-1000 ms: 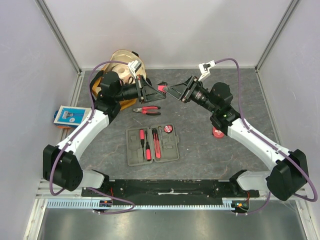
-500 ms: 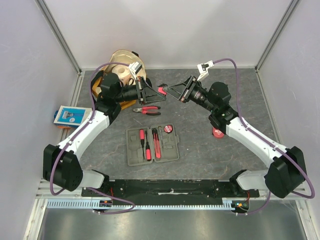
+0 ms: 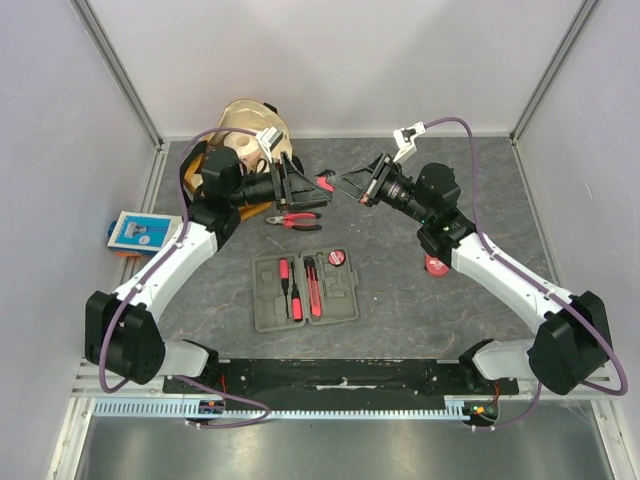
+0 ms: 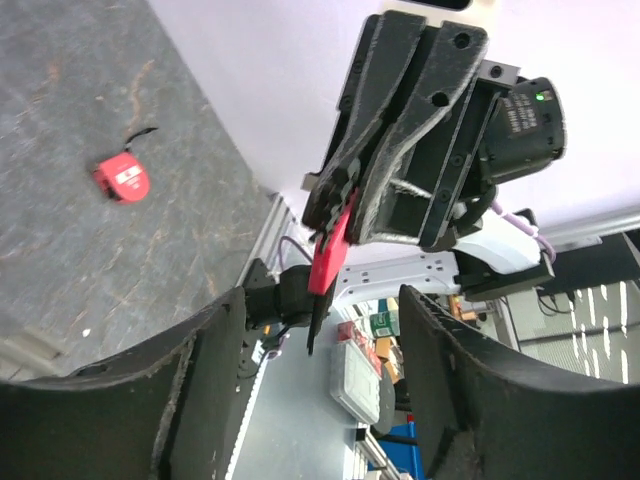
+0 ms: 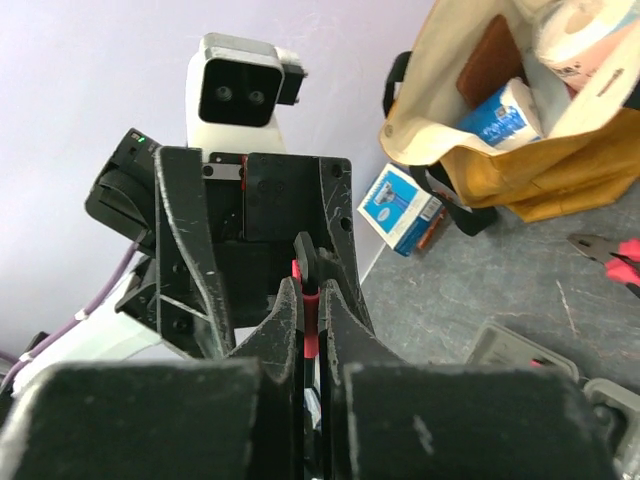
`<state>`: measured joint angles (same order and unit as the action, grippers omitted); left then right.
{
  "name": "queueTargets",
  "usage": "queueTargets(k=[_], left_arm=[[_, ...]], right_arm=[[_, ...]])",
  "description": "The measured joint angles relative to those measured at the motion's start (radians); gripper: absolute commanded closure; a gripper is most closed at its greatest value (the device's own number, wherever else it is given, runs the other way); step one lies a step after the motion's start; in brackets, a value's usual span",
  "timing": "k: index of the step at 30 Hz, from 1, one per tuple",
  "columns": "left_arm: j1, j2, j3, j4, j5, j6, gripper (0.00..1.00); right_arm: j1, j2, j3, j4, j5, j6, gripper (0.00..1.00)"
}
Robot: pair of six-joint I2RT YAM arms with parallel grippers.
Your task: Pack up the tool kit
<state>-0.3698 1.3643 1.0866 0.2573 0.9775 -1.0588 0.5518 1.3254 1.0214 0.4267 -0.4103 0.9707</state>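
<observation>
The grey tool kit case [image 3: 342, 300] lies open on the table's near middle, with red-handled screwdrivers [image 3: 298, 287] in its slots. Above the far table my two grippers meet in mid-air. My right gripper [image 3: 334, 182] [image 5: 308, 300] is shut on a small red-and-black tool [image 3: 324, 181] [image 4: 330, 255] [image 5: 308, 335]. My left gripper [image 3: 308, 186] [image 4: 322, 300] is open, its fingers [image 4: 215, 370] standing either side of the tool and apart from it. Red-handled pliers [image 3: 293, 220] [image 5: 610, 255] lie under the left gripper. A red tape measure [image 3: 436, 264] [image 4: 122, 178] lies beneath the right arm.
A tan-and-yellow bag [image 3: 245, 125] [image 5: 520, 150] holding paper rolls stands at the back left. A blue-and-white packet [image 3: 140, 232] [image 5: 400, 208] lies on the left edge. Walls enclose the table on three sides.
My left gripper has opened and let go of the red-and-black tool. My right gripper has shut on it. Both arms have barely moved.
</observation>
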Motion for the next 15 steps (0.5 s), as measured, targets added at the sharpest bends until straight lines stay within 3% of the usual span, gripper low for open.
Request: queueTargets(k=[8,15], left_arm=[[0.075,-0.063,0.019,-0.37,-0.128,0.265,0.25],[0.093,-0.095,0.014,-0.718,-0.497,0.433,0.28]], right_arm=[[-0.015,0.0,-0.007,-0.188,0.046,-0.071,1.0],[-0.018,0.082,-0.013,-0.434,0.029,-0.209,1.0]])
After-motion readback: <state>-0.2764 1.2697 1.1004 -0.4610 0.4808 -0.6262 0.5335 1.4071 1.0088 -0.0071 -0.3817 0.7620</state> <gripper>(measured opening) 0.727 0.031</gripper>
